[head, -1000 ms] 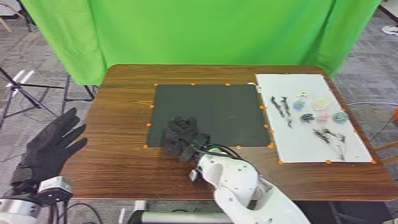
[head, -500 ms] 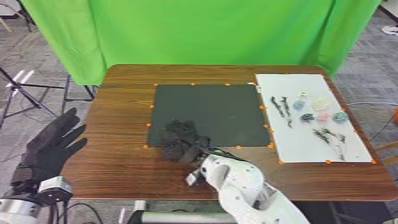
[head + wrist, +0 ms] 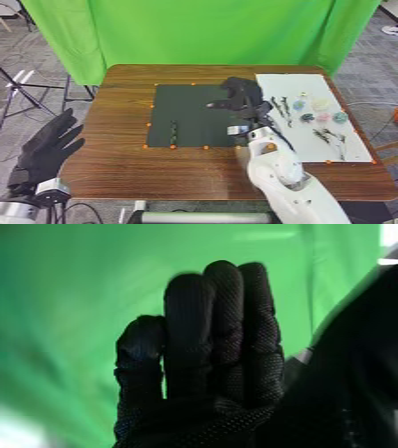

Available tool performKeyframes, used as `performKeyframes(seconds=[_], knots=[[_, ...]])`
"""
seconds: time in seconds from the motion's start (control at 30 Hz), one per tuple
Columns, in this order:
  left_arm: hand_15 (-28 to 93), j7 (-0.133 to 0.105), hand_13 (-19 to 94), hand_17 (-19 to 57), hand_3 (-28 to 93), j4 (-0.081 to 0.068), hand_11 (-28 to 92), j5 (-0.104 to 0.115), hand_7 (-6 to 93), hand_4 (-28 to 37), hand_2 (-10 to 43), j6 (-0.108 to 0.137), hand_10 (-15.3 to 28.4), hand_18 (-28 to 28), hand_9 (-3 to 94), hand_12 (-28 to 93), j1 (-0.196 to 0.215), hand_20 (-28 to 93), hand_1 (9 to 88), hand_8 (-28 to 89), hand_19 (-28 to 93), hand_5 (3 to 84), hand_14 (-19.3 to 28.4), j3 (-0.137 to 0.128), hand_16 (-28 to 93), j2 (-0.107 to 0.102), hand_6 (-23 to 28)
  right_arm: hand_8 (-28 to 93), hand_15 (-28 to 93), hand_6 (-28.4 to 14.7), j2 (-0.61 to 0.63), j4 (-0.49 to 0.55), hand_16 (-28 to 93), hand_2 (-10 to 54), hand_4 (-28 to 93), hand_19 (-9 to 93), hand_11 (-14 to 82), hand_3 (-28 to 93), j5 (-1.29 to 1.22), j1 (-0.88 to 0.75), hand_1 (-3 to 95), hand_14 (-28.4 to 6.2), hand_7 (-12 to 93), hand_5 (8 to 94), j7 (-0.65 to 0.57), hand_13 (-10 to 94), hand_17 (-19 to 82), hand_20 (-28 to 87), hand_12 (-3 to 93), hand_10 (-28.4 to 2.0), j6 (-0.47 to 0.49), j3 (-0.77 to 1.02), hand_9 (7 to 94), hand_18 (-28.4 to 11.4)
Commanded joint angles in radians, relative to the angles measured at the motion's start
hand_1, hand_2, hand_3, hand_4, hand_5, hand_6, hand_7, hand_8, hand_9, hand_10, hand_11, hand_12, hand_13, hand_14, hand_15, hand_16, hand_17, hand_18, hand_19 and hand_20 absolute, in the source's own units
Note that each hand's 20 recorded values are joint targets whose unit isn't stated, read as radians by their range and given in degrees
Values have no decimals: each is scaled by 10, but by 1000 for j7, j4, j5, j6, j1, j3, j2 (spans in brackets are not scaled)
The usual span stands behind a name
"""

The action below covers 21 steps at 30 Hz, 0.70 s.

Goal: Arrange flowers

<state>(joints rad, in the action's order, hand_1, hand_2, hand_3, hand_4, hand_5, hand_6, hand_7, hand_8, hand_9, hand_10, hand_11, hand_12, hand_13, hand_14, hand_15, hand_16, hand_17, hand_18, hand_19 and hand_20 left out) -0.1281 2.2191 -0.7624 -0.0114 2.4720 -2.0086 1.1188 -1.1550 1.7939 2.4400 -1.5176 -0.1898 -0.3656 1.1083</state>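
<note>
Holding the right hand [image 3: 247, 100] over the right part of the black mat [image 3: 200, 107], near the white board [image 3: 302, 155], had its fingers curled. Brought the right arm [image 3: 282, 167] in over the near edge of the table [image 3: 111, 165]. In the right wrist view, saw the right hand [image 3: 200, 374] closing as well, fingers side by side in front of the green curtain [image 3: 213, 35].

Had the left hand [image 3: 40, 150] open, fingers straight and somewhat spread, at the left side of the table.

Found one slim dark twig [image 3: 174, 134] lying on the black mat, left part, lengthwise, with one end close to the near edge.

Counted the rest on the white board: two dark branches [image 3: 286, 107] on the side toward the black mat, roughly side by side. Next to those, saw small flower heads: blue [image 3: 298, 105], cream [image 3: 321, 103], dark teal [image 3: 307, 118], pink [image 3: 323, 118] and green [image 3: 339, 118], set close together. Spotted a small yellowish piece [image 3: 304, 94] just beyond the blue one. Saw thin dried stems [image 3: 334, 139] lying nearer the robot, past the flower heads. Noted orange markers [image 3: 206, 147] along the edges of both mat and board.
</note>
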Motion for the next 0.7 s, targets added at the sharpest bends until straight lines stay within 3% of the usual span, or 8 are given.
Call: performKeyframes(seconds=[0.03, 0.13, 0.17, 0.37, 0.47, 0.7], knots=[[151, -7, 131, -110, 704, 10, 96, -5, 171, -283, -73, 7, 82, 178, 175, 205, 23, 100, 226, -84, 325, 231, 111, -17, 82, 15, 8, -168, 733, 8, 315, 75, 298, -93, -109, 870, 519, -26, 111, -146, 644, -83, 436, 589, -316, 615, 303, 570, 350, -101, 16, 236, 642, -160], [151, -5, 131, -110, 703, 10, 95, -6, 172, -283, -73, 3, 82, 178, 175, 205, 23, 100, 227, -84, 324, 231, 111, -20, 83, 15, 9, -182, 747, 3, 354, 131, 305, -95, -245, 889, 537, 220, 129, -214, 586, -99, 462, 602, -399, 624, 315, 552, 364, -106, 113, 312, 651, -188], [152, -5, 131, -110, 703, 10, 95, -7, 172, -283, -72, 2, 82, 178, 175, 205, 22, 100, 227, -84, 324, 231, 111, -20, 83, 15, 9, -182, 751, 2, 360, 152, 310, -95, -270, 892, 541, 251, 126, -234, 567, -102, 463, 604, -418, 620, 312, 553, 369, -108, 156, 338, 649, -193], [154, -5, 131, -109, 701, 7, 95, -5, 170, -283, -71, 3, 82, 178, 175, 205, 23, 100, 227, -84, 324, 231, 111, -19, 84, 8, 8, -176, 741, -1, 377, 263, 308, -95, -282, 889, 535, 289, 65, -343, 495, -105, 454, 610, -496, 611, 301, 551, 375, -111, 459, 463, 643, -198], [153, -2, 131, -109, 702, 7, 96, -5, 171, -283, -71, 0, 82, 178, 175, 205, 21, 100, 227, -84, 323, 231, 111, -20, 83, 8, 8, -159, 715, -10, 380, 280, 303, -95, -220, 875, 501, 185, 43, -382, 495, -105, 408, 616, -511, 605, 286, 551, 365, -117, 557, 506, 638, -202], [154, 9, 131, -109, 702, 5, 95, -21, 171, -283, -70, -7, 82, 178, 175, 205, 14, 100, 226, -84, 323, 231, 112, -25, 83, 10, 8, -144, 717, -27, 383, 287, 301, -95, -223, 850, 476, 210, -12, -438, 458, -120, 365, 610, -576, 556, 253, 556, 356, -137, 714, 578, 602, -210]])
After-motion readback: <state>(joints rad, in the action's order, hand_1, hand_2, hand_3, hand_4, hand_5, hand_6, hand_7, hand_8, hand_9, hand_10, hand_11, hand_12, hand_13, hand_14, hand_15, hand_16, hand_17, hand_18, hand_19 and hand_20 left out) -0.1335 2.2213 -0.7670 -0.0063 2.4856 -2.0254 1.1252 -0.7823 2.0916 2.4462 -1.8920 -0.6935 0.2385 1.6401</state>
